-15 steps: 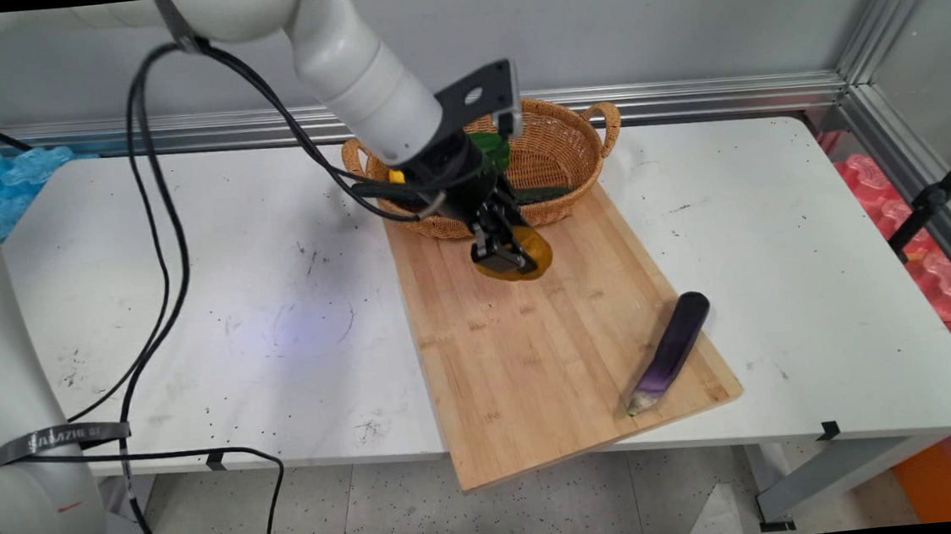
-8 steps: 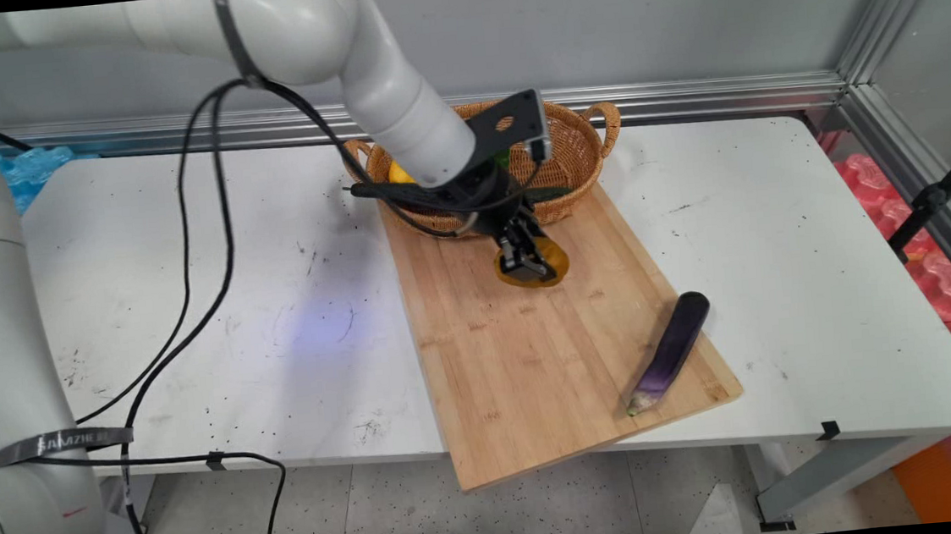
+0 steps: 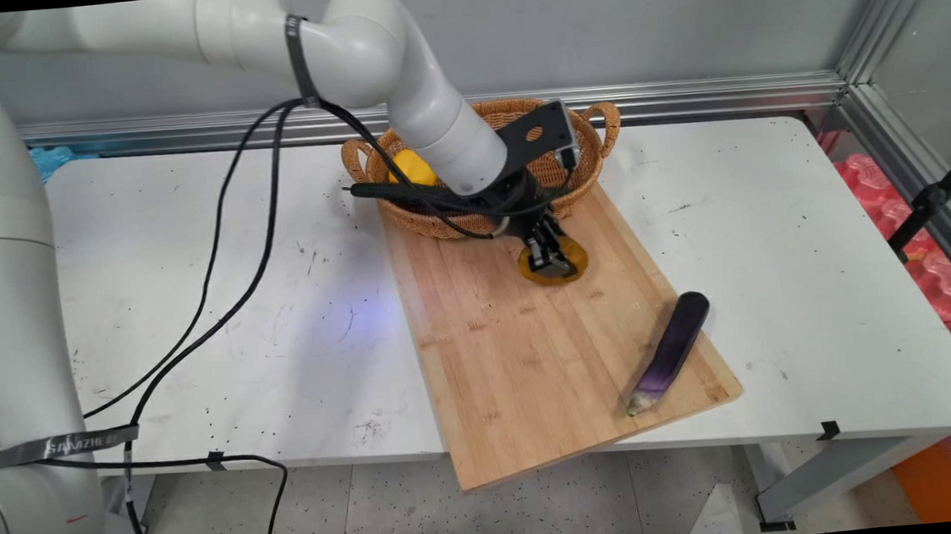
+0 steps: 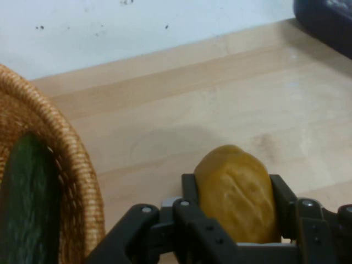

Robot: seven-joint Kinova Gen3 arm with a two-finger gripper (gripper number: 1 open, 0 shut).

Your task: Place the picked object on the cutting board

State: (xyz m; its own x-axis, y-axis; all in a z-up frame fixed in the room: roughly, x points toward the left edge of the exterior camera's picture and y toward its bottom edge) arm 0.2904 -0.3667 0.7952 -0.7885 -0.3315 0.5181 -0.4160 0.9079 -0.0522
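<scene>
My black gripper (image 3: 552, 261) is shut on a mustard-yellow rounded vegetable (image 3: 557, 267), low over the far end of the wooden cutting board (image 3: 533, 356). In the hand view the yellow vegetable (image 4: 237, 192) sits clamped between the two fingers (image 4: 190, 190), just above the board (image 4: 181, 110). The wicker basket (image 3: 586, 156) stands right behind the gripper; its rim (image 4: 71, 165) shows at the left, with a dark green vegetable (image 4: 27, 203) inside. A purple eggplant (image 3: 670, 349) lies on the board's near right corner, and its dark end (image 4: 327, 25) shows in the hand view.
A yellow item (image 3: 410, 168) lies in the basket's left part. Black cables (image 3: 220, 261) hang from the arm over the table's left half. The board overhangs the table's near edge (image 3: 287, 460). A metal rail (image 3: 683, 98) runs along the back wall.
The gripper has moved right and down with the yellow vegetable, from beside the basket's front rim to low over the board. The eggplant has stayed put.
</scene>
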